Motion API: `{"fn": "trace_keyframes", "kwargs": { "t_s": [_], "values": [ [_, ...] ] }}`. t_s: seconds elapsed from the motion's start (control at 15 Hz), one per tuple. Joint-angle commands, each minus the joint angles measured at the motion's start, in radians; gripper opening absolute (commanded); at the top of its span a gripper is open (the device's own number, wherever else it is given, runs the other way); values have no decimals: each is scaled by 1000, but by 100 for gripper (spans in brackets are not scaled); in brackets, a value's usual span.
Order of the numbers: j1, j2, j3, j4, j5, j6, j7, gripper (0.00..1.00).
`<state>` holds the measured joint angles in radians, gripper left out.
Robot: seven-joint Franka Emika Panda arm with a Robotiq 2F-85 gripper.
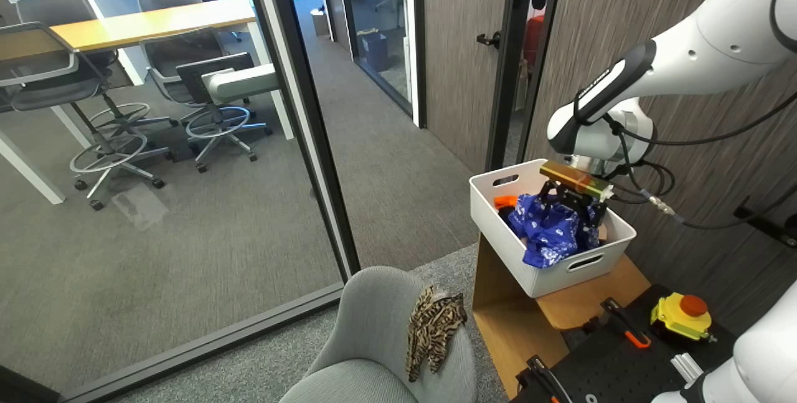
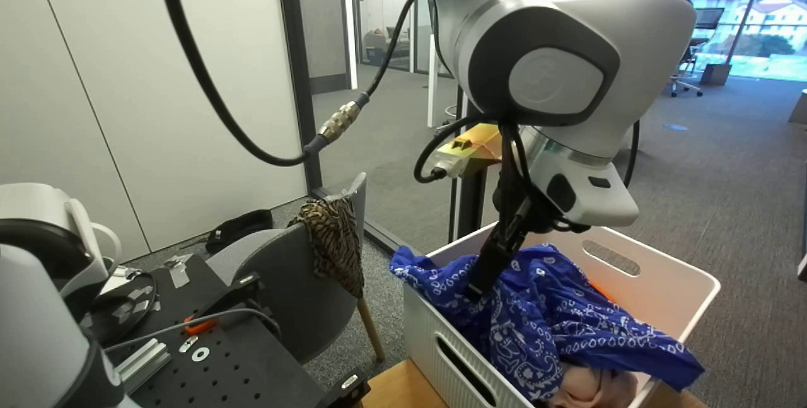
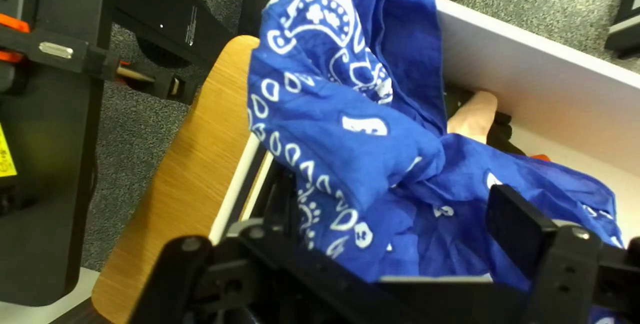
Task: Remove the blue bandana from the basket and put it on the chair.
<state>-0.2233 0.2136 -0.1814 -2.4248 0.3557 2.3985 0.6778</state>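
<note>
Got the blue paisley bandana [image 2: 548, 320] in the white plastic basket [image 1: 498, 238], all crumpled up and flopping over the rim in an exterior view. See the claw [image 3: 395, 204] down right at the fabric too, with the fingers [image 3: 520, 231] spread wide and a bunch of blue between them in the wrist view, so calling that released. Can spot something orange [image 1: 504, 201] in the basket, plus a pinkish-beige thing [image 2: 596, 386] peeking out from under the bandana in an exterior view. Can't really tell what to call either. Find the basket parked on a wooden counter [image 3: 185, 184], near a gray chair [image 1: 373, 316] with an animal-print cloth [image 1: 433, 331] slung over the backrest. Have the white Panda arm [image 2: 561, 74] bent over all this, with a black cable [image 2: 271, 157] looping off nearby. Off to the side, notice a black perforated board [image 2: 220, 389] with a short metal extrusion [image 2: 144, 364] lying on top, and a yellow e-stop box [image 1: 679, 325] with a red button [image 1: 693, 305]. Way past the glass wall [image 1: 205, 241] in an exterior view, make out some tall gray swivel chairs [image 1: 59, 93].
</note>
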Motion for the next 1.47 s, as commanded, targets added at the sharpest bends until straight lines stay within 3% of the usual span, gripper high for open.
{"fn": "trace_keyframes", "kwargs": {
  "t_s": [0.0, 0.2, 0.27, 0.33, 0.47, 0.93, 1.13, 1.4],
  "values": [
    [12, 26, -16, 28, 31, 16, 4, 100],
    [13, 36, -19, 35, 31, 20, 4, 100],
    [15, 39, -20, 35, 27, 26, 4, 95],
    [15, 40, -20, 35, 25, 28, 3, 73],
    [16, 44, -21, 36, 23, 36, 4, 68],
    [15, 55, -20, 40, 25, 39, -1, 15],
    [15, 59, -20, 43, 25, 38, -2, 9],
    [13, 61, -17, 46, 30, 35, -12, 13]
  ]
}}
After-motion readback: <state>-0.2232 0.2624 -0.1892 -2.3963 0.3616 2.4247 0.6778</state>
